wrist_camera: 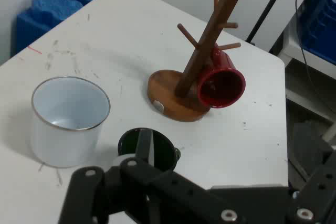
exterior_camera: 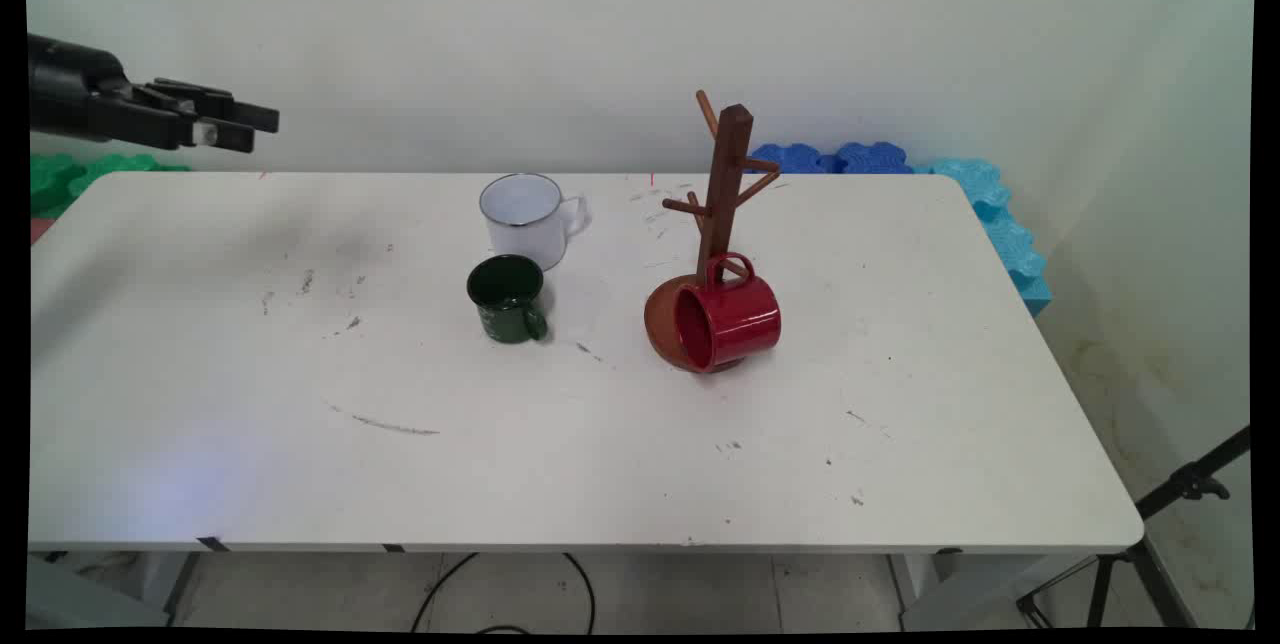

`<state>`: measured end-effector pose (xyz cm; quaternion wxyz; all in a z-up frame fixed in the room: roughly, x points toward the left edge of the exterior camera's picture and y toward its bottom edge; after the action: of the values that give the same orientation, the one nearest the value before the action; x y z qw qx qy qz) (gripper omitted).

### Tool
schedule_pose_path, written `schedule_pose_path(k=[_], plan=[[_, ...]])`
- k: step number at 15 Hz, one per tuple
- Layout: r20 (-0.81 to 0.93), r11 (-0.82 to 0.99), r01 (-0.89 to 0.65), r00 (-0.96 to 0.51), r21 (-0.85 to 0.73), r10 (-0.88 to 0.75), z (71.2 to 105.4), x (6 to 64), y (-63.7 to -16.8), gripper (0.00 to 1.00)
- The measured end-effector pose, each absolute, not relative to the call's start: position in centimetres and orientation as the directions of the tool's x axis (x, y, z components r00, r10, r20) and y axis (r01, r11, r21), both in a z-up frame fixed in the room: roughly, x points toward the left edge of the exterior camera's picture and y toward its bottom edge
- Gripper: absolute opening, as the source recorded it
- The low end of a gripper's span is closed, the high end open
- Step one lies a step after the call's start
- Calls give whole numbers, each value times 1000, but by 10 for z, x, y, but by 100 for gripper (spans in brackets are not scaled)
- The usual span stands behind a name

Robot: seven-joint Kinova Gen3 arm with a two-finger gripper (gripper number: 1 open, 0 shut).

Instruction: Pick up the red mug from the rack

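My gripper [exterior_camera: 262, 124] hangs high over the table's far left corner, pointing right, open and empty. It is well apart from every object. A white enamel mug [exterior_camera: 525, 216] stands upright at the table's middle back, and a small dark green mug [exterior_camera: 507, 299] stands just in front of it. To the right rises a brown wooden mug tree [exterior_camera: 722, 194]. A red mug [exterior_camera: 728, 322] hangs by its handle from a low peg, its mouth facing front-left, resting against the tree's round base. In the hand view the gripper [wrist_camera: 147, 140] overlaps the green mug [wrist_camera: 163, 150], with the white mug [wrist_camera: 68, 119] on the left and the red mug [wrist_camera: 220, 85] beyond.
The white table [exterior_camera: 600, 454] carries scuff marks. Blue foam tiles [exterior_camera: 985, 204] lie behind its right back corner and green foam tiles [exterior_camera: 70, 174] at the far left. A black tripod [exterior_camera: 1170, 524] stands off the front right corner.
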<state>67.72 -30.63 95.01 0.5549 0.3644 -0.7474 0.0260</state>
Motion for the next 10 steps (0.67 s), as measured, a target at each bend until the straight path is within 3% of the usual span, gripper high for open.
schedule_pose_path(k=[10], plan=[[857, 715, -592, -78, 371, -509, 966, 609, -330, 100]])
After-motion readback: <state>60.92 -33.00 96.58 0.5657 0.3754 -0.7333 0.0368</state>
